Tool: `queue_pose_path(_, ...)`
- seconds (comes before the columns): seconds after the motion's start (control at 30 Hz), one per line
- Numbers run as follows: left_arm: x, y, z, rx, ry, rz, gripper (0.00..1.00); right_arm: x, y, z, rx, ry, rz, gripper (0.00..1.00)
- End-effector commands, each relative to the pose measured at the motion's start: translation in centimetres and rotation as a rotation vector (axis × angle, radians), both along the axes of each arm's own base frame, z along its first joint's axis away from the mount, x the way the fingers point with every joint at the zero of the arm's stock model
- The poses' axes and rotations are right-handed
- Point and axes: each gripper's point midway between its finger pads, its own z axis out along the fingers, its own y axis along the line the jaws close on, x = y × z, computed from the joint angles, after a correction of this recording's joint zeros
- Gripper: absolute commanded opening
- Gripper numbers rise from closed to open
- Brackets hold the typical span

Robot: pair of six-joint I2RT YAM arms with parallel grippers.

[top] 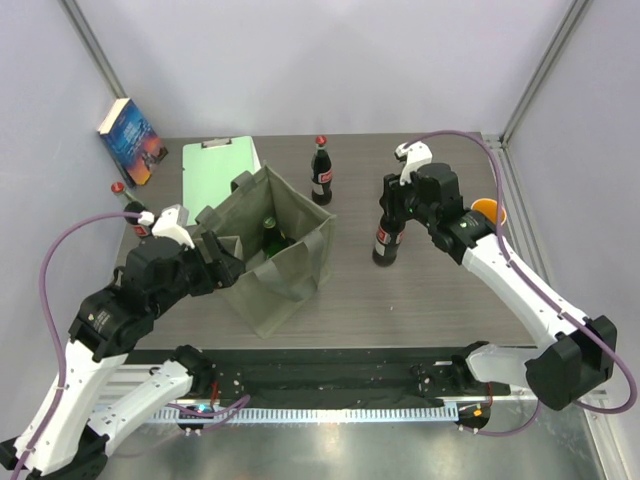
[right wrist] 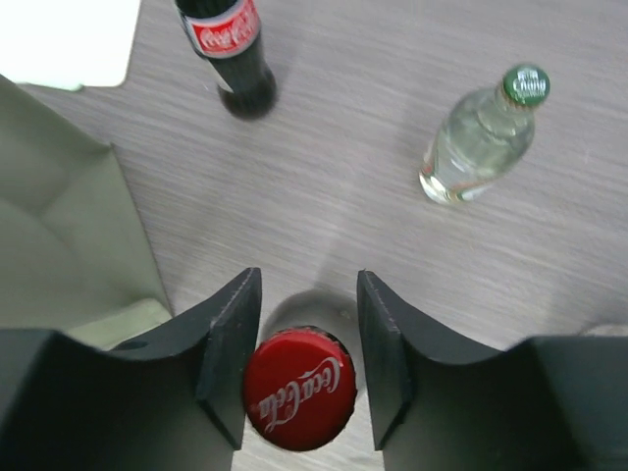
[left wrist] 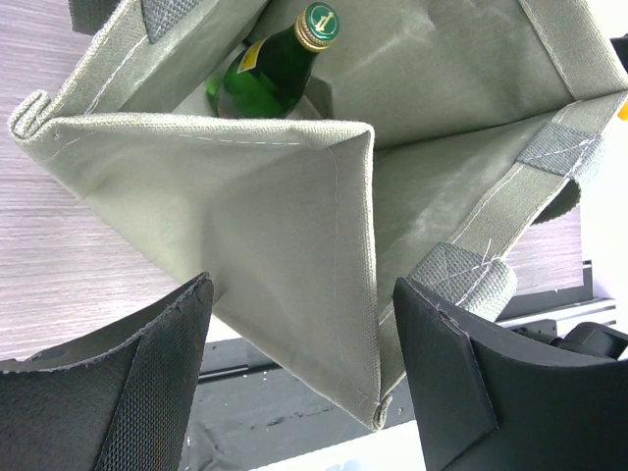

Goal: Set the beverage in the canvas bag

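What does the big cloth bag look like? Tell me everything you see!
The canvas bag is a boxy olive-grey fabric tote with pale stitching and strap handles. It stands open on the table, left of the middle. A green glass bottle is inside it. The left gripper straddles its near corner with open fingers; I cannot tell whether they touch.
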Motion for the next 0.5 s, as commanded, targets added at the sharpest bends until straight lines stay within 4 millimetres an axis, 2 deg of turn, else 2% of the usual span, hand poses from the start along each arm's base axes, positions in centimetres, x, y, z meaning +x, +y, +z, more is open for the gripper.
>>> queue_pose_path(0.0,0.2,-0.2,0.6,-0.021,-0.021,0.004,0.75,0.3,1.2,4.0,0.1,-0.137,0.033,0.5)
queue_pose_path(0.47,0.3,-0.2,0.9,-0.023,-0.025,0.005,0.76,0.4,0.4,1.4,0.044,-0.113,0.016,0.52)
